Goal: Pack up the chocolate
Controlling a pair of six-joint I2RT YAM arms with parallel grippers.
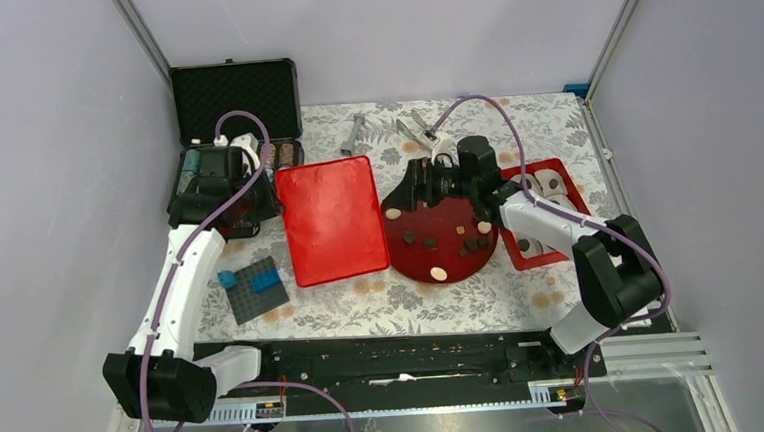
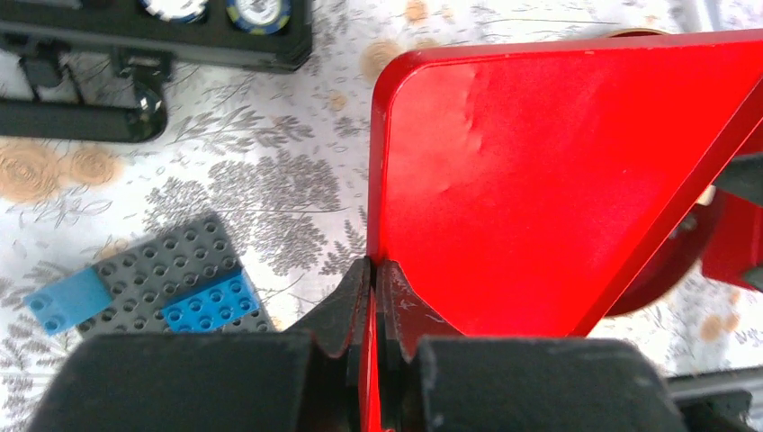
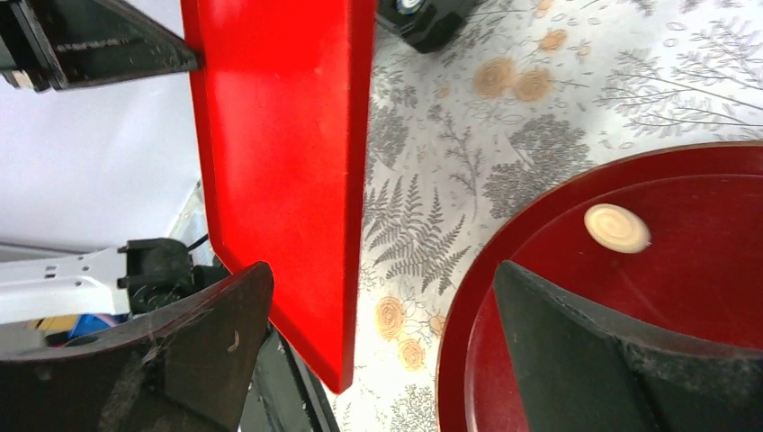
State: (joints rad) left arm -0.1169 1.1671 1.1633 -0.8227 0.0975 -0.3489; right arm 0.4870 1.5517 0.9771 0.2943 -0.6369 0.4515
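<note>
Several chocolates (image 1: 440, 273) lie on the round plate (image 1: 406, 260). The left pincer (image 2: 373, 274) is clamped on the red lid (image 2: 540, 180) by its edge. The right pincer (image 3: 380, 270) gapes wide over the plate rim, empty. Bricks (image 2: 171, 288) lie beside the lid.

Clamped in left gripper (image 2: 373, 274): red lid (image 2: 540, 171), smooth, glossy, faintly dimpled. To its left: studded bricks (image 2: 171, 283), shiny plastic. Under it: tablecloth (image 2: 270, 171), printed, low sheen. By right gripper (image 3: 382, 270): dark red plate (image 3: 702, 297), glossy; cream chocolate (image 3: 616, 228), matt, swirl-embossed. Fingers (image 3: 585, 360) black, matt, scuffed.
</note>
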